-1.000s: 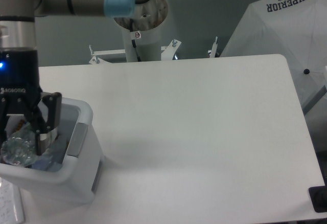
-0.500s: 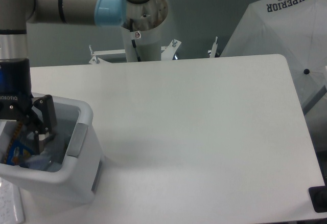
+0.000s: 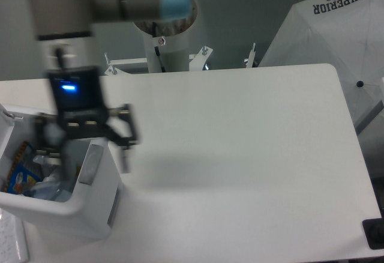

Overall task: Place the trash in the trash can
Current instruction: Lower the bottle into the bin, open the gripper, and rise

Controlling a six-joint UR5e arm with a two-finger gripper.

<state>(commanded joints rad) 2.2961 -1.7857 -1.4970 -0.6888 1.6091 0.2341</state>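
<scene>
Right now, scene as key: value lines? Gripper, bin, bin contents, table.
gripper: motion-blurred, fingers spread, nothing visible between them, above the bin's right rim
trash can: white, at the table's front-left, grey panel on its right wall
bin contents: blue-and-yellow packet by the left wall; clear plastic beside it, too blurred to identify
table: white, no loose items visible on it

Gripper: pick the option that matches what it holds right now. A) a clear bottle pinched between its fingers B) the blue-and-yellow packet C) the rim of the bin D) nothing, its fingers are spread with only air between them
D: the gripper hangs blurred over the trash can with its fingers spread wide and nothing between them; the blue-and-yellow packet lies inside the bin.
</scene>
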